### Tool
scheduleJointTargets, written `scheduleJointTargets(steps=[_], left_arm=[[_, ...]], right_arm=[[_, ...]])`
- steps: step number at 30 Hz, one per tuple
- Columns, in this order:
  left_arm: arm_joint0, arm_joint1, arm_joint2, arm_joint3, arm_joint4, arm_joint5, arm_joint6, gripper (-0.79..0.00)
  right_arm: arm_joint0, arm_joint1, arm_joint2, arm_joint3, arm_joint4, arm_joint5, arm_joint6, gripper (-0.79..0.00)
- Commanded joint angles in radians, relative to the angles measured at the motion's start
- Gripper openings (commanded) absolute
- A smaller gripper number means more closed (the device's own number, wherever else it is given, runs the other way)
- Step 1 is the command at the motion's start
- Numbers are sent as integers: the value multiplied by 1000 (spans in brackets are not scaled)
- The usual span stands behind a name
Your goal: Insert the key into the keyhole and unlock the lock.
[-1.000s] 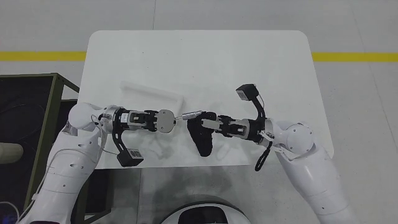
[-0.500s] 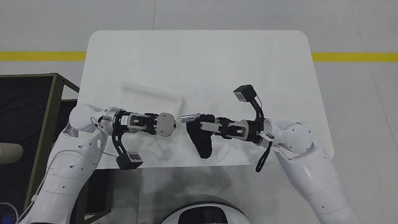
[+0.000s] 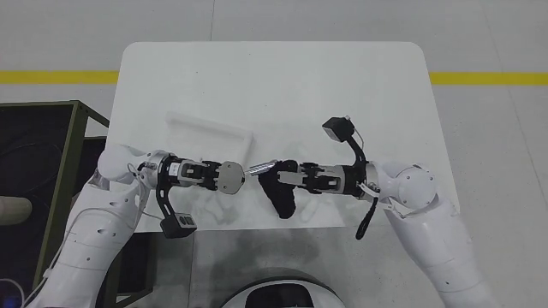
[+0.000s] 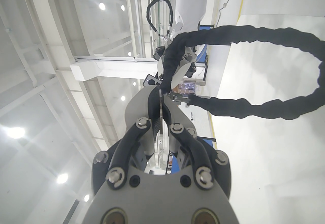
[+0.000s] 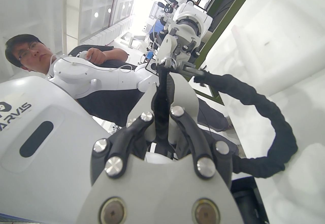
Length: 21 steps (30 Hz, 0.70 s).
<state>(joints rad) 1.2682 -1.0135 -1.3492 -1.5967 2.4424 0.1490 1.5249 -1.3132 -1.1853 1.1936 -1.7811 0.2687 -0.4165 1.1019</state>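
Note:
The lock is a black fabric-covered cable loop (image 4: 266,108) with a small metal head (image 4: 179,98). My right gripper (image 5: 163,88) is shut on the cable close to that head. In the top view the cable (image 3: 280,197) hangs as a dark bundle under the right gripper (image 3: 278,174), above the table's front middle. My left gripper (image 4: 161,94) is shut on a thin flat key (image 4: 161,108), edge-on between its fingers. The key's tip sits right at the metal head (image 3: 261,168); whether it is inside the keyhole is hidden. The left gripper (image 3: 242,174) faces the right one, almost touching.
A flat white tray (image 3: 210,131) lies on the white table (image 3: 342,77) behind the left arm. A dark cart with a green frame (image 3: 73,137) stands off the table's left edge. The far half of the table is bare.
Both grippers, with key and lock head between them, have drifted slightly toward the table's front edge. The left gripper has edged a little closer to the right one.

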Motion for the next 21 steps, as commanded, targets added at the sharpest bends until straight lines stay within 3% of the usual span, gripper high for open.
scheduleJointTargets(steps=[1, 21], left_arm=[[0, 1, 0, -1, 1, -1, 3, -785], [2, 9, 2, -19, -3, 25, 1, -785]], right_arm=[[2, 1, -1, -2, 0, 2, 10, -785], [13, -1, -43, 9, 24, 8, -20, -785]])
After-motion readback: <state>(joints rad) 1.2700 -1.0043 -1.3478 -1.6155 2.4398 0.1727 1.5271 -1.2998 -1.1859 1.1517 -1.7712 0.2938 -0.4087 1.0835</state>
